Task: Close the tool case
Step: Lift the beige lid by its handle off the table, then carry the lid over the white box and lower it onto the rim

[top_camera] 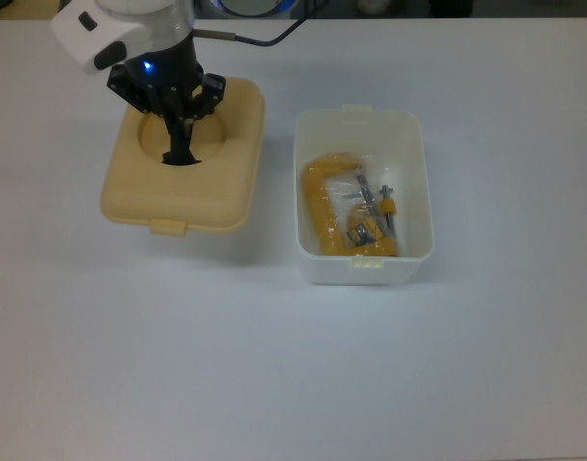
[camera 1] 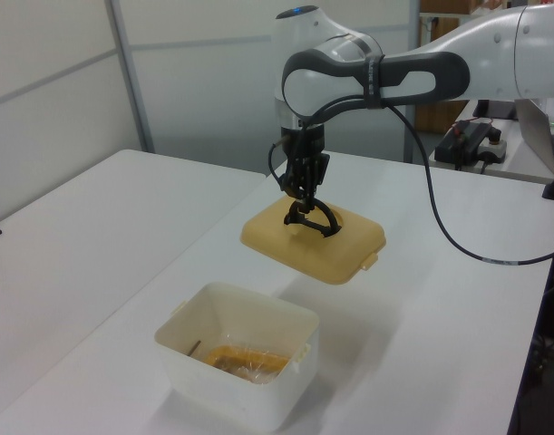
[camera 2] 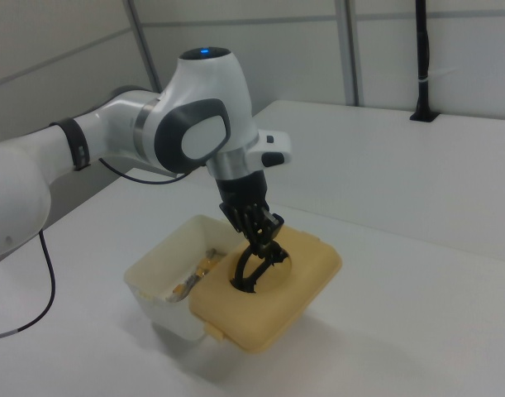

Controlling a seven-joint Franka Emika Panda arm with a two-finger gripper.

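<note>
**A:** Where is your tool case right now?

**B:** You have it in two parts. The white translucent tub sits open on the white worktop, and the tan lid hangs in the air to the tub's left in the top view, clear of the worktop, with its shadow falling on the surface beneath it in the left view. The lid is level or nearly so, and a small tab juts from its near edge in the top view.

**A:** And what has the tool got hold of?

**B:** Your tool reaches down into the lid's round recess, its fingers closed on the black handle that arches over that recess. The lid hangs from that grip alone.

**A:** What is inside the tub?

**B:** You can see a yellow clamp lying on the tub's floor, with smaller metal and yellow pieces beside it under a clear wrapping; what those pieces are you cannot tell.

**A:** Anything else near the tub?

**B:** A black cable loops from the white arm above the lid down to the right of the lid and out of the picture in the left view.
</note>
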